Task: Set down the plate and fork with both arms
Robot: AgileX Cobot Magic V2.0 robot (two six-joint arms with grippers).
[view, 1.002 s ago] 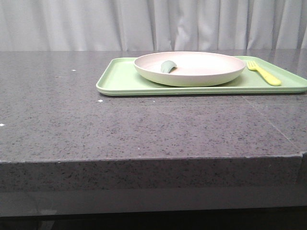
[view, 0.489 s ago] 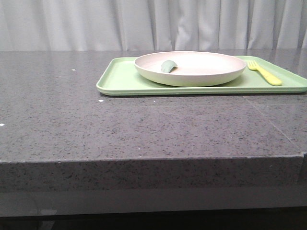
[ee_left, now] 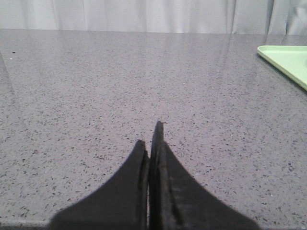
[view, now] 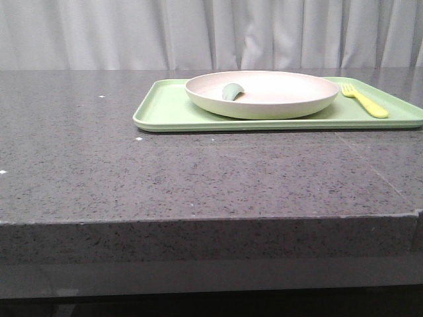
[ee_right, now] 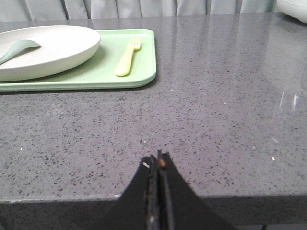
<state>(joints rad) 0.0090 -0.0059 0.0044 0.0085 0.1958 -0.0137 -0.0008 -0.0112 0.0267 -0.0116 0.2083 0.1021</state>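
Observation:
The cream-white plate (view: 262, 94) sits on a light-green tray (view: 165, 109) at the back right of the table; it also shows in the right wrist view (ee_right: 48, 50). A green-blue spoon-like utensil (view: 232, 91) lies in the plate. The pale yellow fork (view: 364, 100) lies on the tray right of the plate, and shows in the right wrist view (ee_right: 128, 56). My left gripper (ee_left: 150, 136) is shut and empty over bare table, far left of the tray. My right gripper (ee_right: 158, 158) is shut and empty near the table's front edge. Neither gripper shows in the front view.
The dark speckled stone table (view: 198, 172) has its front edge close to the camera. The tray's corner (ee_left: 288, 60) shows in the left wrist view. A white object (ee_right: 293, 8) stands at the far corner in the right wrist view. Grey curtains hang behind.

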